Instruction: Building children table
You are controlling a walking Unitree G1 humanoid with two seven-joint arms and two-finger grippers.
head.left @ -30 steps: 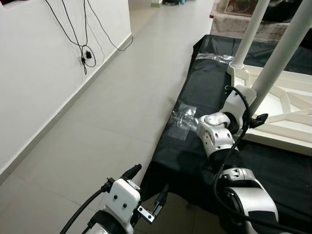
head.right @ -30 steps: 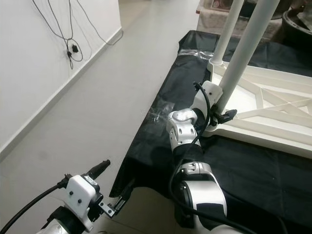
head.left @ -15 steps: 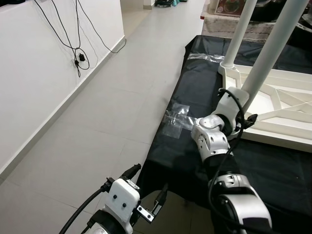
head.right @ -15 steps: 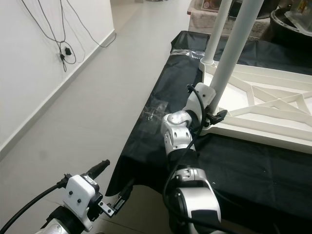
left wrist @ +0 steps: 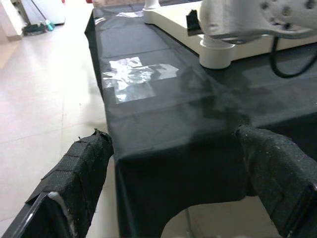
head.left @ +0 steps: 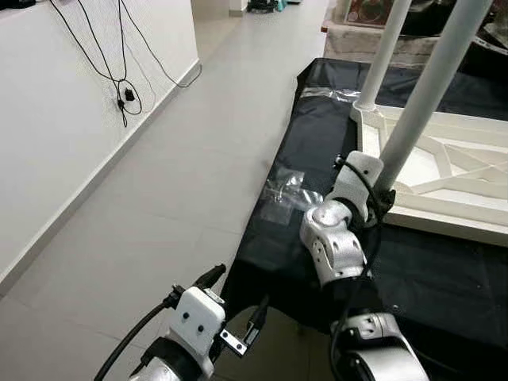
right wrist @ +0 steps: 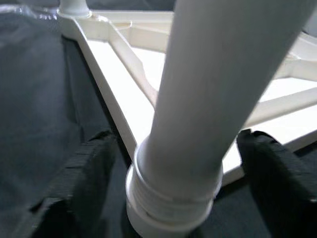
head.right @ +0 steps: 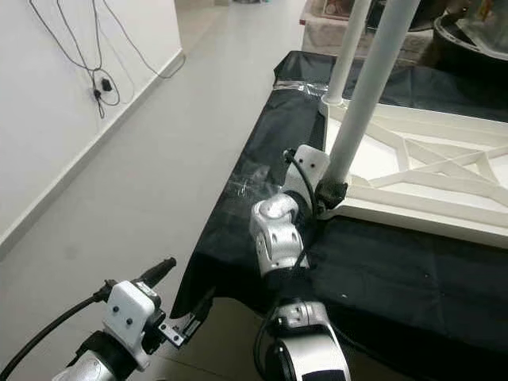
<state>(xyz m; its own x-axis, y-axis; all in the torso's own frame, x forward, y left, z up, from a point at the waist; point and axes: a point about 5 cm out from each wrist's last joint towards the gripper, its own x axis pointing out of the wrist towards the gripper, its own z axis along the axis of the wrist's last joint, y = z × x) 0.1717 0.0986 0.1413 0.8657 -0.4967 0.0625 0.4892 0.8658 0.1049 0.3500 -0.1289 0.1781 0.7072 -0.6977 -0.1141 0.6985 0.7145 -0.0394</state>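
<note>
Left eye view showed the right arm drawn slightly farther back than a second earlier, its wrist now hard against the near table leg (head.left: 421, 103) where that leg met the upturned white tabletop (head.left: 444, 171) on the black sheet (head.left: 317, 151). Right gripper (right wrist: 178, 163) straddled the leg's threaded base, one finger (right wrist: 81, 178) on each side, spread wide and not yet clamped. Left gripper (left wrist: 173, 183) hung low at the sheet's near edge, fingers wide apart. Strips of clear tape lay left of the leg.
</note>
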